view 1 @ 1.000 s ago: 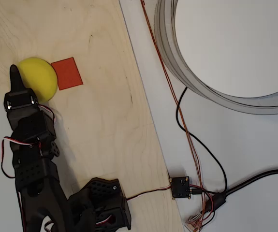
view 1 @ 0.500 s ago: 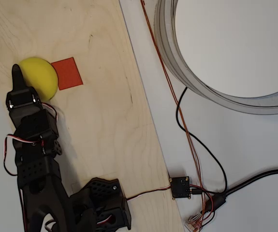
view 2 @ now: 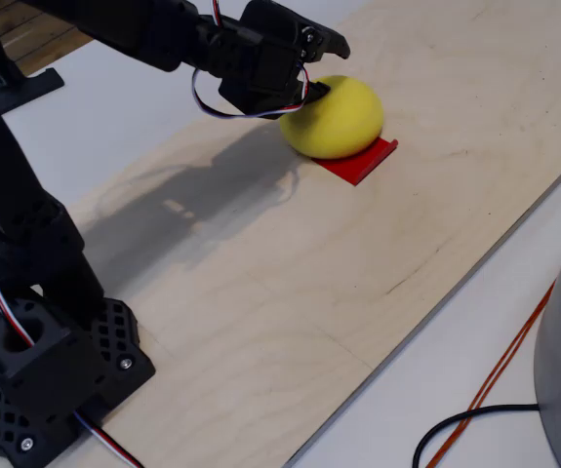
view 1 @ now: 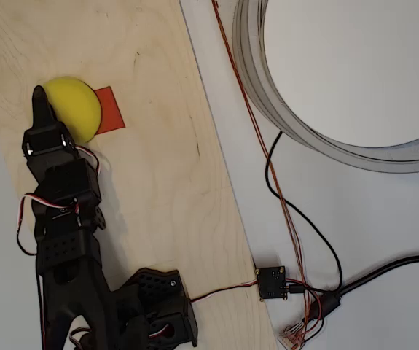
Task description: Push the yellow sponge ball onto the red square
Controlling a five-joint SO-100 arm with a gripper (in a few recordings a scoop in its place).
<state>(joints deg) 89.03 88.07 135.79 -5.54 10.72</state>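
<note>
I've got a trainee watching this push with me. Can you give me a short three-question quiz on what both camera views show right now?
1. True or false: the yellow sponge ball lies clear of the red square, with bare wood between them.
2. In the overhead view, on which side of the ball is the gripper: left or right?
3. What does the red square lie on?
A. the white table
B. the wooden board
C. the grey ring

Key:
1. False. The ball overlaps the square's near edge and covers part of it in both views.
2. Left. The fingertip is against the ball's left side.
3. B.
</note>
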